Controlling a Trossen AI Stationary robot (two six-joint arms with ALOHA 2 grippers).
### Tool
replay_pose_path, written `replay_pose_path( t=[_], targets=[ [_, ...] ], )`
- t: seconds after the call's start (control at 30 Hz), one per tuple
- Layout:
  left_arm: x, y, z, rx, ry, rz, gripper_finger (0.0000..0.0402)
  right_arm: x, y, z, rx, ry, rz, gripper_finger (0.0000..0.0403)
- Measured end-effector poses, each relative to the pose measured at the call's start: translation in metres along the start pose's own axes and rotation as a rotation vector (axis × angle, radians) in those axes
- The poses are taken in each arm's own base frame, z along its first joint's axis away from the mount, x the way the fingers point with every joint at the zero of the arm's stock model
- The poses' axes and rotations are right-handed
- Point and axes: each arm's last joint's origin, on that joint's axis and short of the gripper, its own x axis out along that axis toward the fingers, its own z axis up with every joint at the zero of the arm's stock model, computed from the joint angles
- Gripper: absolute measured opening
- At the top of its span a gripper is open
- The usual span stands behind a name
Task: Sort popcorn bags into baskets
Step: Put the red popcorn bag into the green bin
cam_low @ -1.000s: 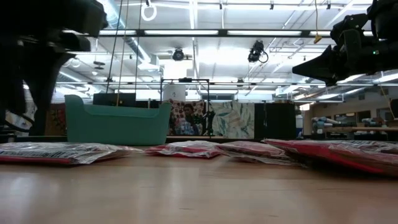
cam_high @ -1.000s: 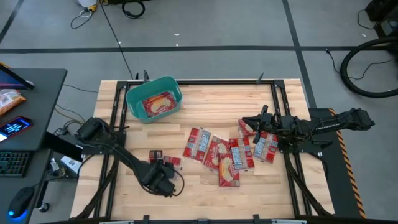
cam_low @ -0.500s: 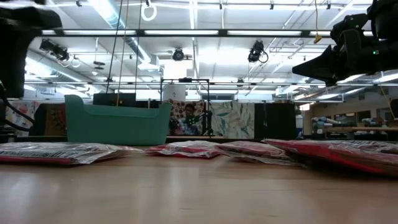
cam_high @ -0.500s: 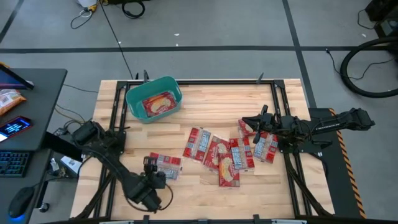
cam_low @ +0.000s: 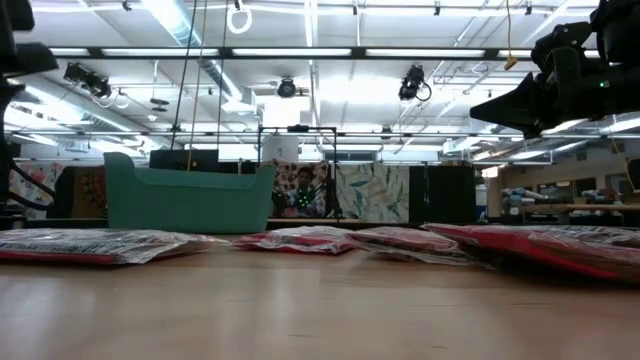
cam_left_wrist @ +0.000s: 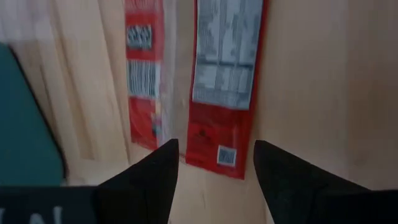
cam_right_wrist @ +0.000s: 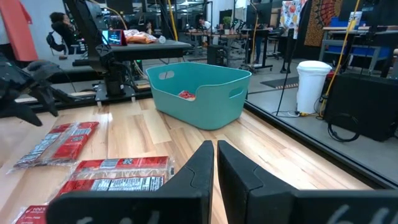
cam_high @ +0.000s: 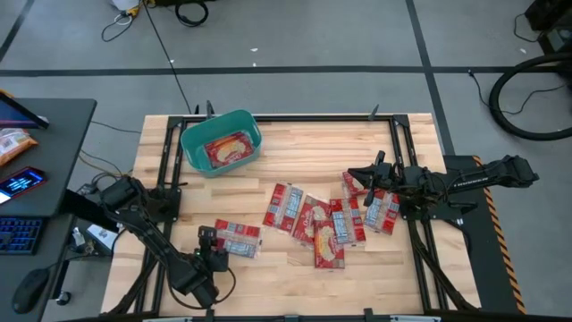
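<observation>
One red popcorn bag lies flat on the table's near left part; in the left wrist view it is the bag [cam_left_wrist: 225, 74]. My left gripper [cam_high: 212, 244] hovers open just to the bag's left, its fingers [cam_left_wrist: 147, 178] above the bag's end, touching nothing. Several more bags [cam_high: 315, 222] lie overlapping at mid-table, with another cluster [cam_high: 374, 211] to the right. My right gripper [cam_high: 356, 173] is shut and waits above that cluster. The teal tub [cam_high: 192, 136] stands at the far left with one bag [cam_high: 228, 148] inside.
Dark frame rails [cam_high: 163, 179] run along both table sides. A desk to the left carries an orange snack packet [cam_high: 13, 143] and a phone. Bare wood lies along the near edge [cam_high: 375, 277] and right of the tub. The room shows behind the tub [cam_right_wrist: 199, 93].
My left arm has drawn back toward the table's near left corner. Its gripper has come off the spot where it stood, and the one bag it partly covered now lies uncovered on the wood. The right arm has kept still.
</observation>
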Motion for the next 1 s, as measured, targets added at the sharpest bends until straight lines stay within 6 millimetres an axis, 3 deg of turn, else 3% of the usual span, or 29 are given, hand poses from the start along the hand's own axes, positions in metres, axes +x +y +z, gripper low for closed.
replay_pose_path(
  t=[0.5, 1.0],
  targets=[
    [0.027, -0.002, -0.018, 0.005, 0.076, -0.053, 0.0203, 0.000, 0.000, 0.000, 0.000, -0.001, 0.000, 0.0025],
    [0.030, -0.005, -0.016, -0.019, 0.080, -0.117, 0.0032, 0.000, 0.000, 0.000, 0.000, 0.000, -0.001, 0.0025]
  ],
)
